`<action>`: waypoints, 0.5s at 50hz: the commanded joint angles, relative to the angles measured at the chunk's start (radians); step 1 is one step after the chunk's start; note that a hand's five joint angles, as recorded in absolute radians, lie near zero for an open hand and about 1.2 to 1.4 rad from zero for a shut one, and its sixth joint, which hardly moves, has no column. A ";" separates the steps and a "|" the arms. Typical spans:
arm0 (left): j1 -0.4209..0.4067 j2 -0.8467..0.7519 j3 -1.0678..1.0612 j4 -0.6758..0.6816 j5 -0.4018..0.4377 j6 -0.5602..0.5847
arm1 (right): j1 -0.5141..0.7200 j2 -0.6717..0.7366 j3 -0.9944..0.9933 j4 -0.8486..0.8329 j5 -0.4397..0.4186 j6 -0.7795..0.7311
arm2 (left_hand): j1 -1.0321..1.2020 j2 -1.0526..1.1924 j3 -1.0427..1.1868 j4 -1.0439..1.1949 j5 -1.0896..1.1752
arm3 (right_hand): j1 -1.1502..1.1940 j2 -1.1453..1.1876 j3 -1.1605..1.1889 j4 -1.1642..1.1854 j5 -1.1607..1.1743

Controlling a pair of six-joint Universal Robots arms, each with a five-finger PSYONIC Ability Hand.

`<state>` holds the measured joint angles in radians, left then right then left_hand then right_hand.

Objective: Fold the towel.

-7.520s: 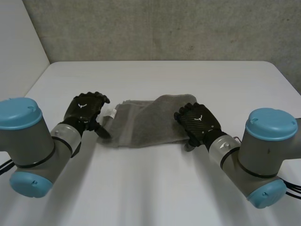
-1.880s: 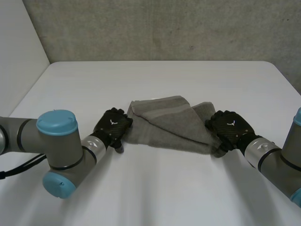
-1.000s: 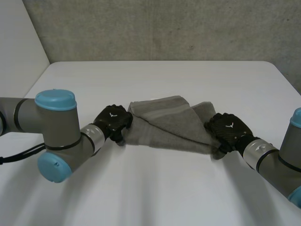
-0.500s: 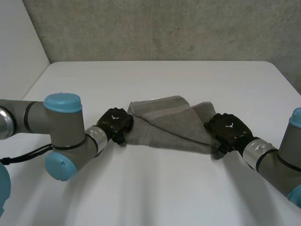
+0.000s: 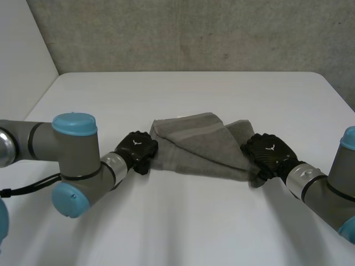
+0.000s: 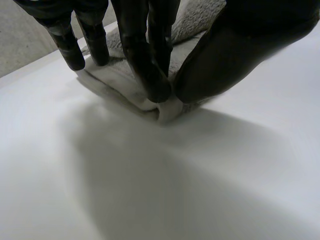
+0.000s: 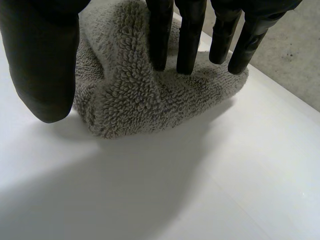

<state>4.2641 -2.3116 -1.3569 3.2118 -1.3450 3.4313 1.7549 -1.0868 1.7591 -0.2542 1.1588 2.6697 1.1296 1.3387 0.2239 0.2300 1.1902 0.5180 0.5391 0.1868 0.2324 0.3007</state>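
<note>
Both ends of the folded grey terry towel (image 5: 194, 145), mid-frame, sat pinched: left hand (image 5: 137, 149) leftward, right hand (image 5: 267, 153) rightward.

The white bench (image 5: 183, 221) has rounded far corners, and its far edge runs along a grey wall (image 5: 194, 33). A grey terry towel (image 5: 194, 147) lies directly on the bench, about midway between the left and right edges and well back from the near edge. It lies lengthwise from left to right, folded over itself, and its top layer forms a slanting flap. The end toward the right edge is bunched into a low hump that rests on the bench.
</note>
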 commanded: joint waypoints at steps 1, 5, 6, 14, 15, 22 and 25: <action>-0.004 0.107 -0.126 0.002 0.004 0.003 | -0.005 -0.011 -0.009 0.018 -0.005 -0.022 | 0.267 0.058 -0.049 -0.055 0.032 | -0.048 -0.070 -0.012 -0.058 -0.006; 0.000 0.152 -0.188 0.003 0.004 0.003 | -0.011 -0.036 -0.012 0.094 -0.010 -0.062 | 0.267 0.058 -0.049 -0.055 0.032 | -0.048 -0.069 -0.012 -0.058 -0.006; 0.003 0.175 -0.218 0.005 0.004 0.005 | -0.011 -0.036 -0.012 0.095 -0.010 -0.062 | 0.267 0.058 -0.049 -0.055 0.032 | -0.048 -0.069 -0.012 -0.058 -0.006; 0.014 0.267 -0.333 0.019 0.004 0.005 | -0.012 -0.079 0.019 0.214 -0.042 -0.122 | 0.267 0.058 -0.049 -0.055 0.032 | -0.043 -0.064 -0.012 -0.058 0.000; 0.023 0.279 -0.349 0.023 0.004 0.006 | -0.014 -0.085 0.035 0.222 -0.056 -0.129 | 0.267 0.058 -0.049 -0.055 0.032 | -0.040 -0.061 -0.012 -0.058 0.003; 0.045 0.311 -0.399 0.026 0.004 0.006 | -0.018 -0.114 0.097 0.225 -0.110 -0.136 | 0.267 0.058 -0.049 -0.055 0.032 | -0.019 -0.040 -0.012 -0.058 0.024; 0.056 0.328 -0.412 0.028 0.007 0.006 | -0.053 -0.127 0.114 0.225 -0.119 -0.139 | 0.267 0.058 -0.049 -0.055 0.032 | -0.019 -0.040 -0.012 -0.058 0.024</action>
<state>4.3007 -2.0083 -1.7432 3.2375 -1.3407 3.4376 1.7364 -1.1936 1.8377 -0.0248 1.0654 2.5334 1.1296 1.3501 0.2239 0.2300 1.1974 0.5089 0.5391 0.1867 0.2324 0.3163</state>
